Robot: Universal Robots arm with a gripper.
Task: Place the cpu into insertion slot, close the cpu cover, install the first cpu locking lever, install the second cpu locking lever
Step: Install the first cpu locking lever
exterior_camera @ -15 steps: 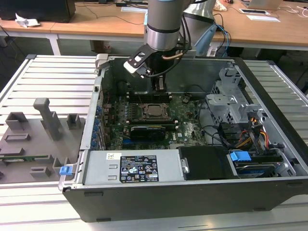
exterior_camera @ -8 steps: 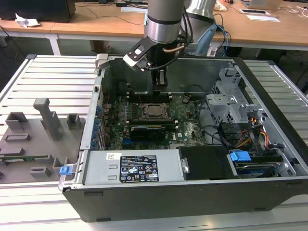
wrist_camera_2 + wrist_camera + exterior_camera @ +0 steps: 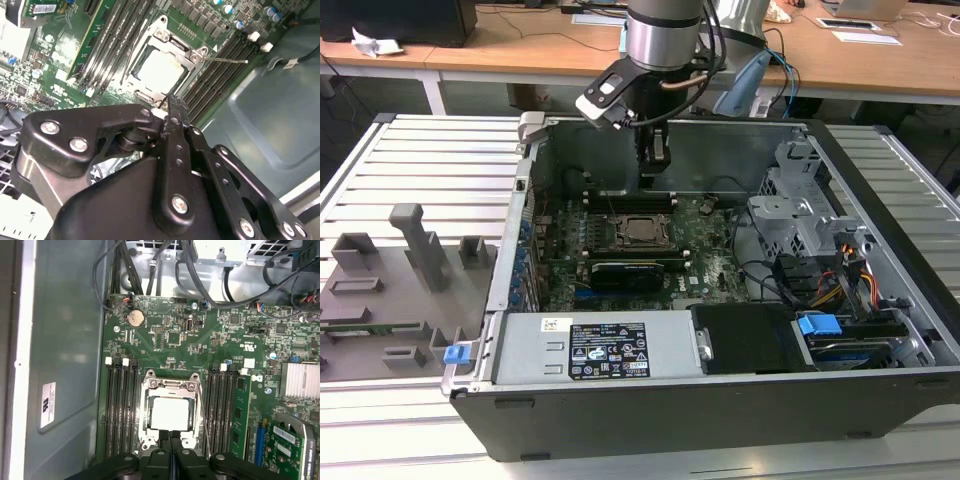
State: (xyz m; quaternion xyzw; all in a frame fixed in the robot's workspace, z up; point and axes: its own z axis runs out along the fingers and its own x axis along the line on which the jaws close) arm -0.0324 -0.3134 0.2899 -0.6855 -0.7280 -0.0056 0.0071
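The cpu lies flat in the insertion slot on the green motherboard; its silver-beige top shows through the window of the cpu cover, which lies down over it. One thin locking lever stands free beside the socket, slanting out over the memory slots; it is also the bare rod in the second wrist view. My gripper is shut with nothing in it, its tips just off the socket's near edge. In the exterior view the gripper hangs above the cpu.
Long black memory slots flank the socket on both sides. A black card with a grille, a power supply, a drive cage and loose cables fill the open case. Grey fixtures stand on the table at the exterior view's left.
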